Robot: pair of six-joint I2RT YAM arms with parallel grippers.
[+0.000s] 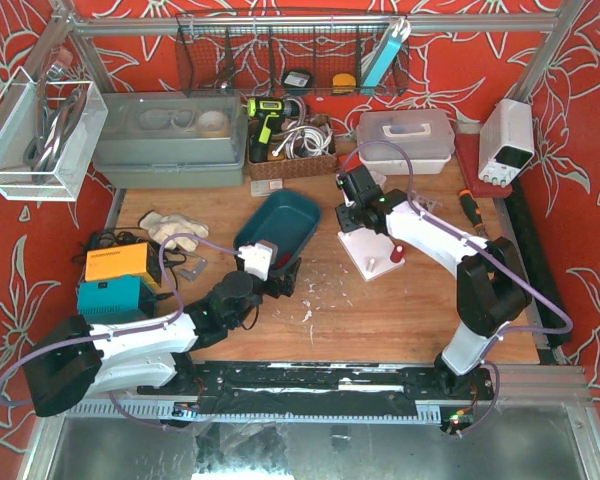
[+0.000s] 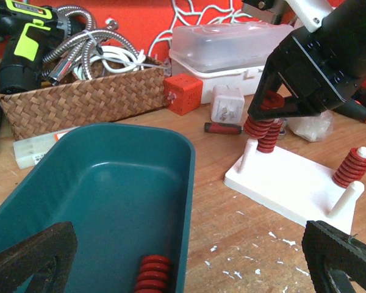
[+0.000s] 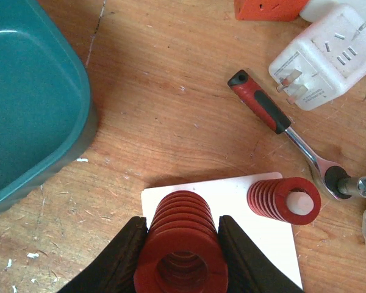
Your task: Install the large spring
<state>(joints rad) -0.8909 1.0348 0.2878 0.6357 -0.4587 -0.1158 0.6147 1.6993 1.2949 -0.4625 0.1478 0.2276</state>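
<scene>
Surface: worn wooden table (image 1: 380,320), white flecks on the near side of the white base (image 1: 365,258); red flower-patterned walls (image 1: 570,90) all round.
Task thing: large spring (image 3: 183,250), red, upright over the base corner nearest the teal bin (image 1: 280,225); peg just under it in the left wrist view, seated or not cannot be told.
Right gripper (image 3: 182,259): partly closed, black fingers (image 3: 125,259) pressed on both flanks of the large spring.
Left gripper (image 2: 186,268): spread wide, nothing held, hovering at the bin's near end, left of the base.
Right wrist view adds: second spring (image 3: 285,200) on a base peg just beside the held one; ratchet (image 3: 280,125) and plug adapter (image 3: 323,58) beyond the base.
Left wrist view adds: third spring (image 2: 349,168) and bare peg (image 2: 340,198) at the base's other end; spare spring (image 2: 151,274) lying in the bin.
Room: narrow strip of wood between base and bin; wider open wood on the base's near side.
</scene>
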